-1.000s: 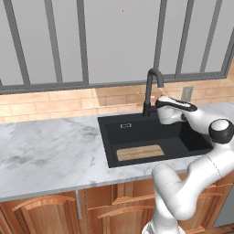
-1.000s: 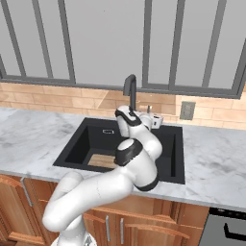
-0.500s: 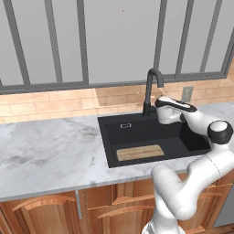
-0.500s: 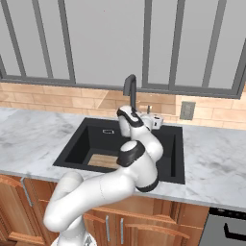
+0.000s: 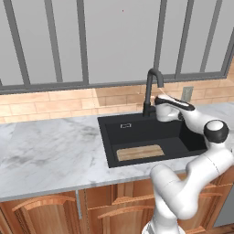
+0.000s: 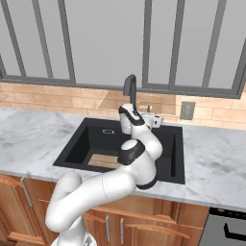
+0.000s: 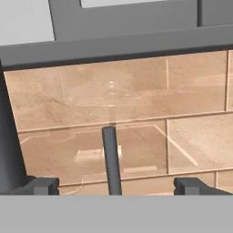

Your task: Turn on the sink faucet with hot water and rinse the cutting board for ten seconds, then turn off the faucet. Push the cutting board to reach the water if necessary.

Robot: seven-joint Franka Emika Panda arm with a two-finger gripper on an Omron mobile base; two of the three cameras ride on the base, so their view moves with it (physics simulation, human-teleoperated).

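Claw [image 7: 113,185] is spread wide, tips either side of the thin lever [image 7: 110,159] of the sink faucet [image 5: 151,91], not touching it. That gap is visible from the hand view; base views just show the hand beside the faucet base. Cutting board [image 5: 140,152] lies flat at the sink [image 5: 137,125] front-left, partly hidden behind the arm in the right base view [image 6: 103,160]. Marble desk [image 5: 50,155] surrounds it.

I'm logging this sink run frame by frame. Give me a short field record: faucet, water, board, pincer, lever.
faucet: black gooseneck tap behind the black sink
water: none seen running
board: wooden cutting board flat on the basin floor, front left part
pincer: open, at the tap's base, facing the tiled wall
lever: thin dark rod upright between the two fingertips, neither visibly touching it
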